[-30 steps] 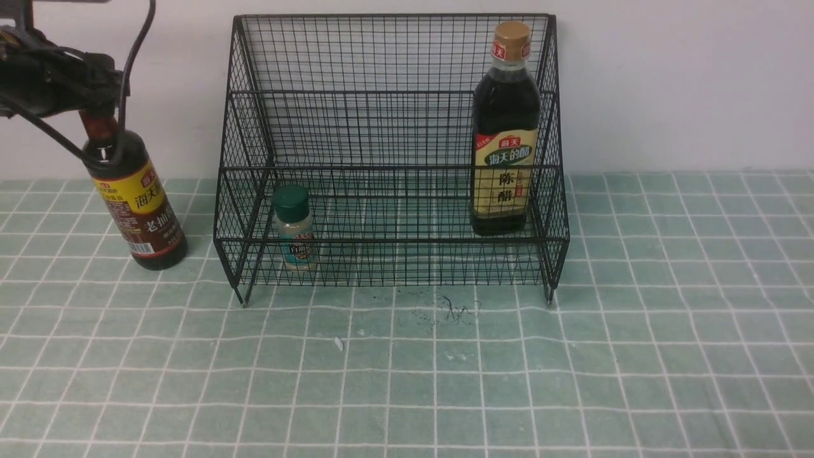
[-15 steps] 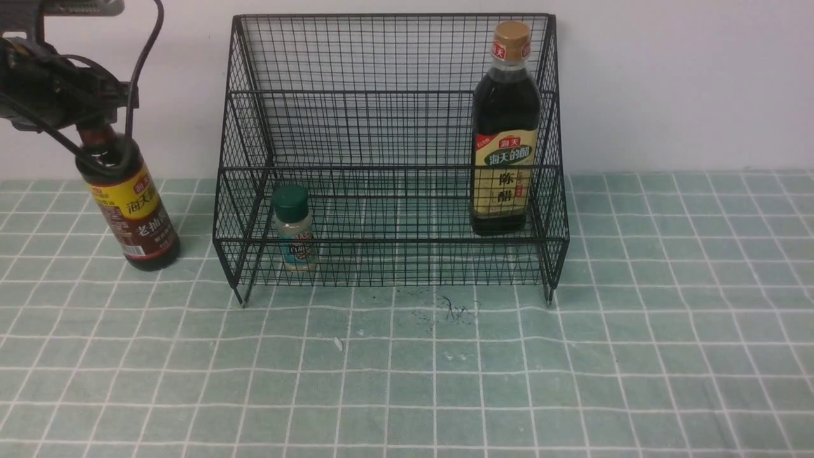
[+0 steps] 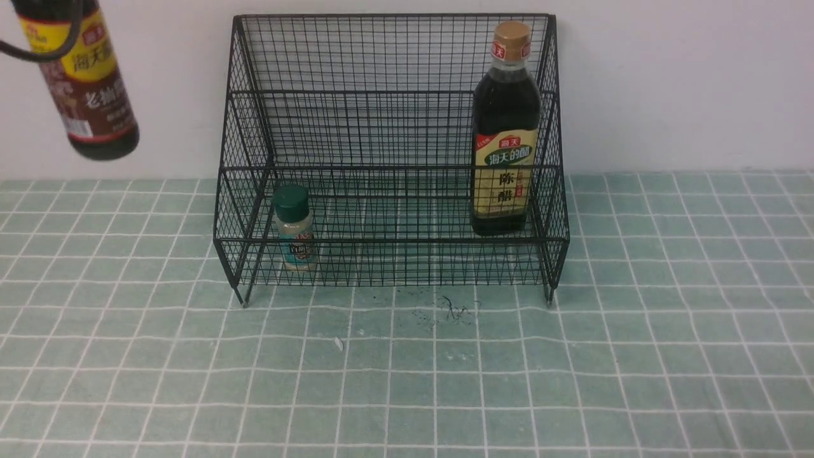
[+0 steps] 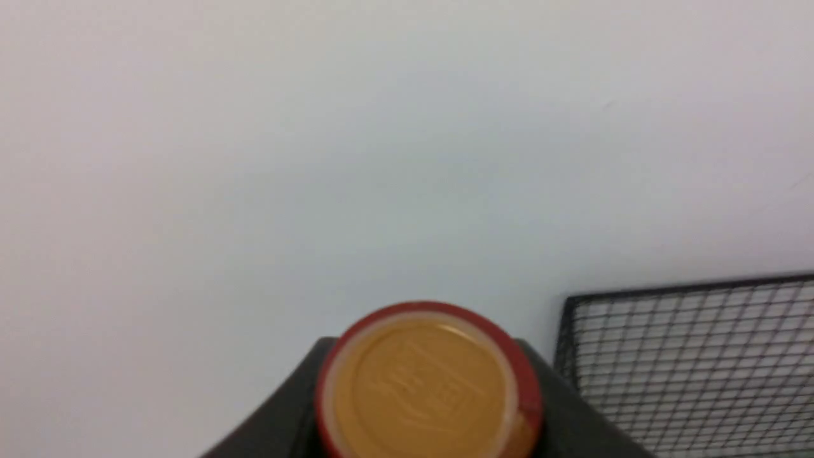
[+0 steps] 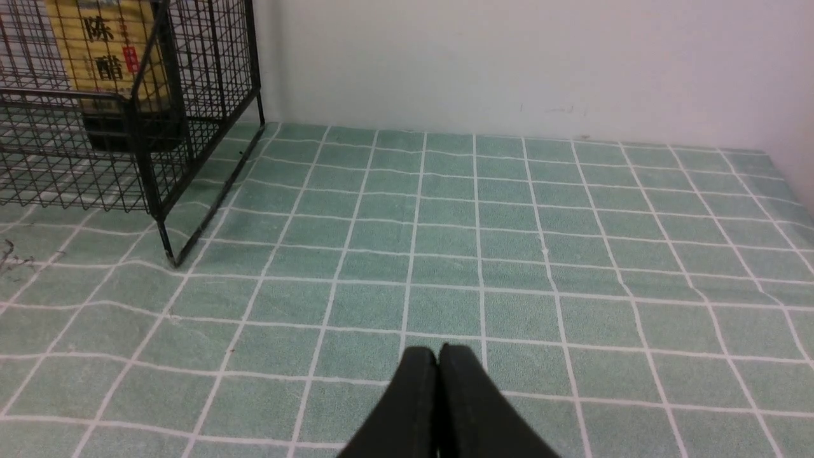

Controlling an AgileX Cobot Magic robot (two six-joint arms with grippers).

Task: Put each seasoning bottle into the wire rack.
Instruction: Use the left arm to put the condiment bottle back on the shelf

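The dark bottle with the yellow-brown label (image 3: 86,83) hangs tilted in the air at the far left, left of the wire rack (image 3: 391,16). Its neck and my left gripper are above the front view's edge. In the left wrist view my left gripper (image 4: 427,397) is shut on this bottle, with its red-rimmed cap (image 4: 423,388) between the dark fingers. The tan-capped bottle (image 3: 504,140) stands in the rack's right side. The green-capped shaker (image 3: 294,229) stands in its lower left. My right gripper (image 5: 437,356) is shut and empty, low over the cloth right of the rack.
A green checked cloth (image 3: 407,369) covers the table up to a white wall. A black cable (image 3: 32,56) loops across the held bottle. The rack's top corner (image 4: 693,356) is beside the held bottle. The rack's right leg (image 5: 166,251) is well ahead and to the left of the right gripper.
My left gripper has lifted the yellow-brown-label bottle off the cloth, straight up and slightly left, and has itself left the top of the front view. Nothing else moved.
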